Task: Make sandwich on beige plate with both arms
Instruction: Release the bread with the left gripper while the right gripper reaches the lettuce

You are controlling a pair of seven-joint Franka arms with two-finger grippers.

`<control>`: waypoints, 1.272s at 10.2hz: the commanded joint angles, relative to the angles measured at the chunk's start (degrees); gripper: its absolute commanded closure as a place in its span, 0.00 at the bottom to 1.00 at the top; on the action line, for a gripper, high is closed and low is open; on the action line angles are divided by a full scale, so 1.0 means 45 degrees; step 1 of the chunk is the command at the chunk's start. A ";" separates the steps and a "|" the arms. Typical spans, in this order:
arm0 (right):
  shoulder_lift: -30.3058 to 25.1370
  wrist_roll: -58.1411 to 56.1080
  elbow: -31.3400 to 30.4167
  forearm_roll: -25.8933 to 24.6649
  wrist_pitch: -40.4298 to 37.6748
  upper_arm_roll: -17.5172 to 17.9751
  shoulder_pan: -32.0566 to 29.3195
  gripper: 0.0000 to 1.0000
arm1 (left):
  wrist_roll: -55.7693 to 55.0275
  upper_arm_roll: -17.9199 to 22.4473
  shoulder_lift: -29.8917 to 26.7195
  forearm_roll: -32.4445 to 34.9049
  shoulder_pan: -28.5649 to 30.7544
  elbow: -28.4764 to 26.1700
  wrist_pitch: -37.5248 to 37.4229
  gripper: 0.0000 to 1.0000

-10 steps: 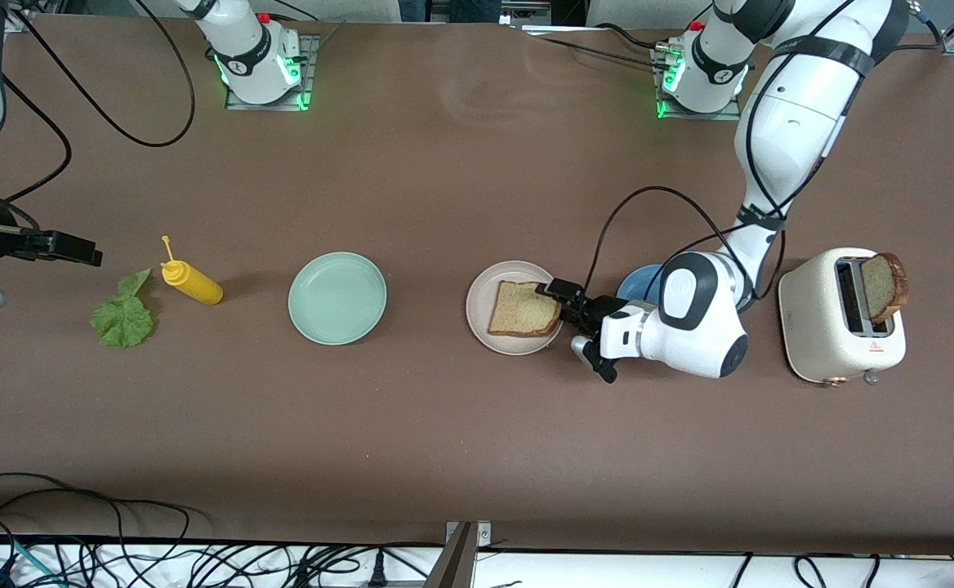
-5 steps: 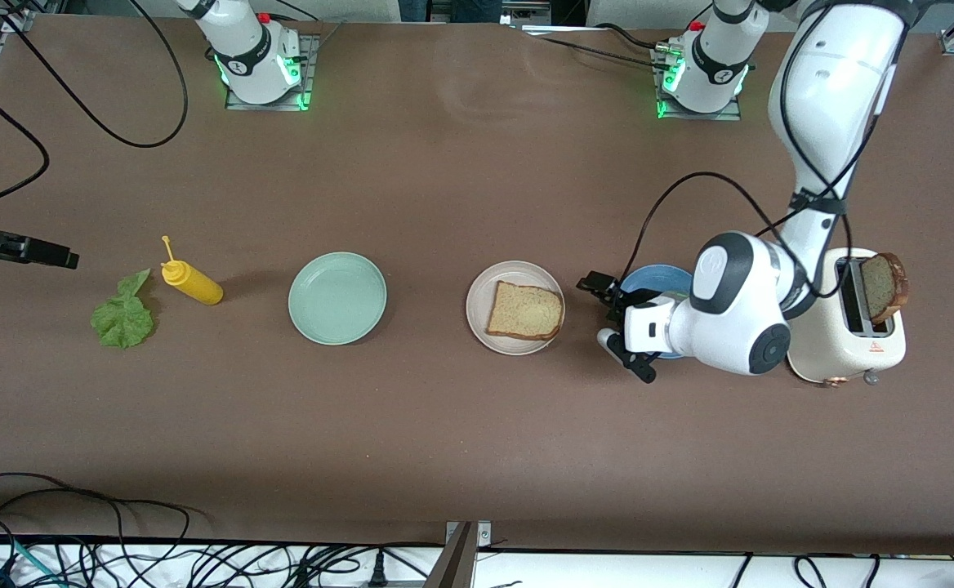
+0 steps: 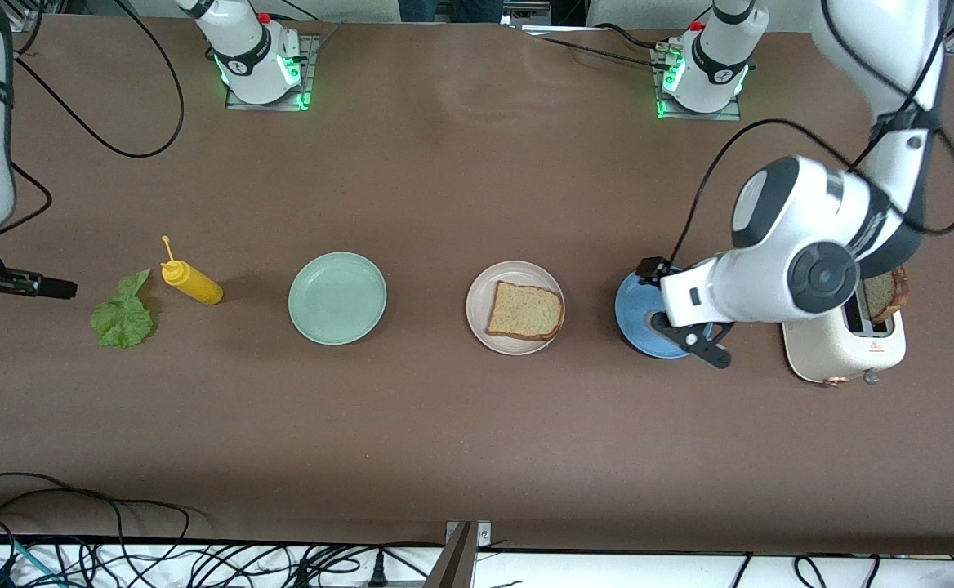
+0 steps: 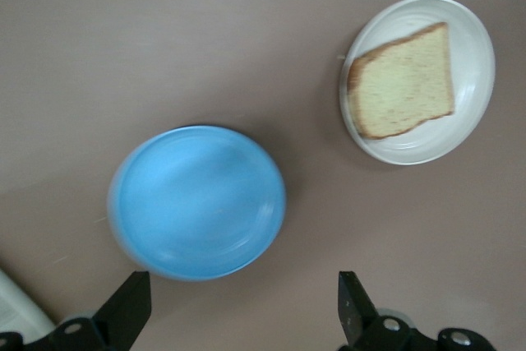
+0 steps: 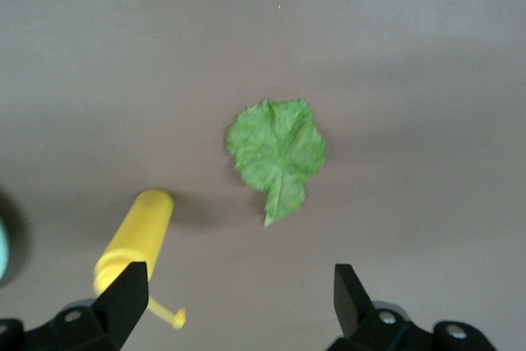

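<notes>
A: Front view, item one?
B: Square brown bread slice (image 3: pixel 526 311) on round matte beige plate (image 3: pixel 477 306); left pincer (image 3: pixel 675 309) spread wide, empty, over blue plate (image 3: pixel 636 327).
A: Right pincer (image 5: pixel 238 306)?
B: Wide, empty, above ruffled green lettuce leaf (image 3: pixel 123 314).

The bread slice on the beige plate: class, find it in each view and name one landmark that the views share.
Front view: bread slice on the beige plate, mid-table.
Left wrist view: bread slice on the beige plate, upper corner.
Right wrist view: not in it.
Shared landmark: blue plate beside the beige plate.
</notes>
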 commanded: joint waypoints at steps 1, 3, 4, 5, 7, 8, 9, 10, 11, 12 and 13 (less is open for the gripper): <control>0.1138 -0.1133 -0.0366 0.0099 0.1531 0.0122 -0.0863 0.00 | -0.0185 -0.0014 -0.1581 0.0675 0.0890 -0.0311 -0.0532 0.00; 0.1162 -0.1195 -0.1731 0.0334 0.2899 0.0141 -0.0865 0.00 | -0.0243 0.0006 -0.2676 0.0675 0.1476 -0.0330 -0.1525 0.00; 0.1181 -0.1214 -0.2298 0.0702 0.3641 0.0180 -0.0884 0.00 | -0.0398 -0.0013 -0.3068 0.0675 0.1769 -0.0330 -0.1878 0.00; 0.1259 -0.1233 -0.2806 0.1015 0.4305 0.0181 -0.0846 0.00 | -0.0728 0.0006 -0.3401 0.0695 0.1811 -0.0466 -0.2790 0.00; 0.1531 -0.1622 -0.3318 0.1018 0.5205 0.0181 -0.0865 0.00 | -0.0887 0.0064 -0.3734 0.0656 0.1831 -0.0603 -0.2703 0.00; 0.1900 -0.2185 -0.3300 0.1037 0.5327 0.0181 -0.1039 0.00 | -0.0907 0.0161 -0.4007 0.0327 0.1850 -0.1203 -0.2025 0.00; 0.2271 -0.2326 -0.3319 0.1038 0.5328 0.0181 -0.1118 0.00 | -0.0927 0.0916 -0.4570 0.0208 0.1522 -0.1944 -0.0974 0.00; 0.2391 -0.2366 -0.3319 0.1057 0.5270 0.0181 -0.1119 0.00 | -0.0888 0.1562 -0.5233 0.0245 0.1016 -0.2744 0.0236 0.00; 0.2412 -0.2347 -0.3377 0.1038 0.5076 0.0181 -0.1119 0.00 | -0.0888 0.1936 -0.5336 0.0207 0.0953 -0.2888 0.0480 0.00; 0.2431 -0.2347 -0.3513 0.1038 0.4997 0.0181 -0.1119 0.00 | -0.0888 0.1997 -0.5705 0.0323 0.0933 -0.3140 0.0463 0.00; 0.2489 -0.2347 -0.3515 0.1057 0.4976 0.0181 -0.1119 0.00 | -0.0888 0.1998 -0.6501 0.0305 0.0952 -0.4013 0.0482 0.00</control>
